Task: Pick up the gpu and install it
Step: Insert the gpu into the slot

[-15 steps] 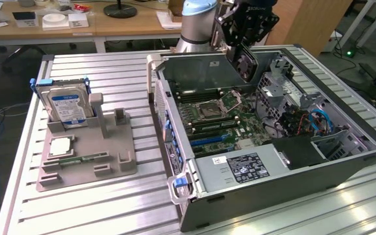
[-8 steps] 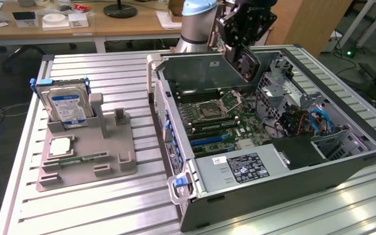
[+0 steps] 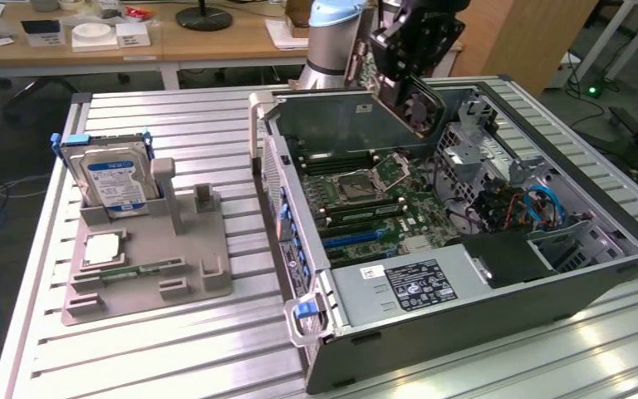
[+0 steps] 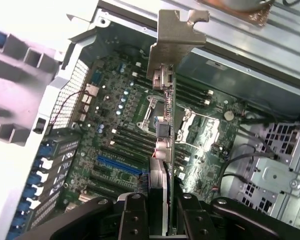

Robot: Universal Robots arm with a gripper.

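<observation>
Gripper [image 4: 162, 212], clamped on the gpu [image 4: 166, 115], holds it on edge above the open computer case [image 3: 463, 332]; lifted, the card is not yet seated. Seating likely demands lining its edge up with the blue slot [image 4: 117, 167].

Slatted metal table [image 3: 164, 357] just has the open PC case [image 3: 463, 332] and a grey parts tray [image 3: 130, 303] sitting on it.

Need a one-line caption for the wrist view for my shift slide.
The tool holds the gpu edge-on over the motherboard of the open computer case.
</observation>
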